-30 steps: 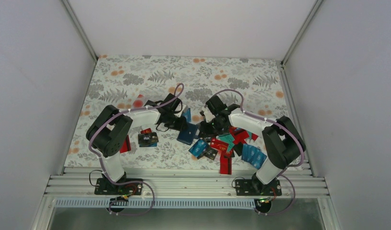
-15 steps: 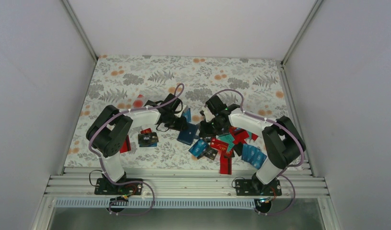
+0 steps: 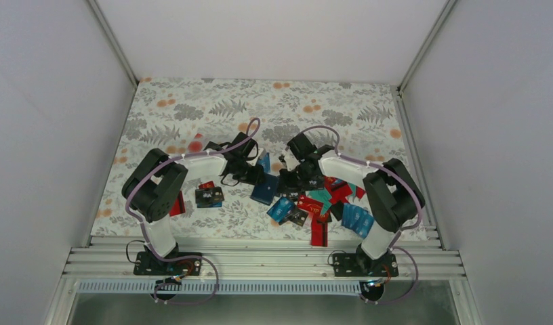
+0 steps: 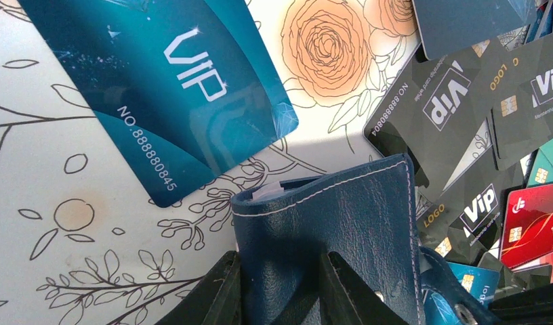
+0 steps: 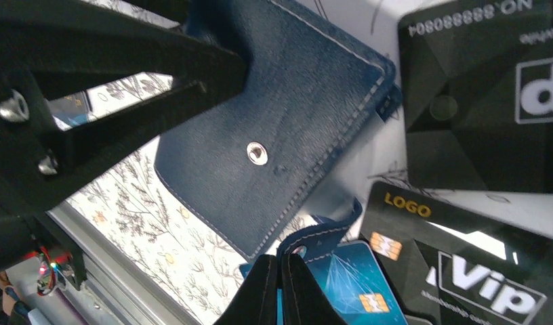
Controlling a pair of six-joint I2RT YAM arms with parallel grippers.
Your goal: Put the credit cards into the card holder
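Note:
The navy card holder (image 4: 341, 203) stands up off the cloth in the left wrist view, and my left gripper (image 4: 282, 261) is shut on its lower body, one finger on each face. Seen from the right wrist, the card holder (image 5: 280, 108) shows its snap stud, and its snap strap (image 5: 328, 233) curls down into my right gripper (image 5: 282, 261), which is shut on it. From above, the card holder (image 3: 263, 189) sits between both grippers. Loose credit cards lie around it: a teal VIP card (image 4: 172, 88), black cards (image 4: 463, 101) and a blue chip card (image 5: 355, 284).
A heap of red, teal, blue and black cards (image 3: 328, 203) spreads under the right arm. More cards (image 3: 209, 196) lie by the left arm's elbow, and a red one (image 3: 319, 232) lies near the table's front rail (image 3: 260, 254).
The right gripper has closed its fingers onto the holder's strap and shifted slightly left toward the holder. The left arm and the holder have stayed still.

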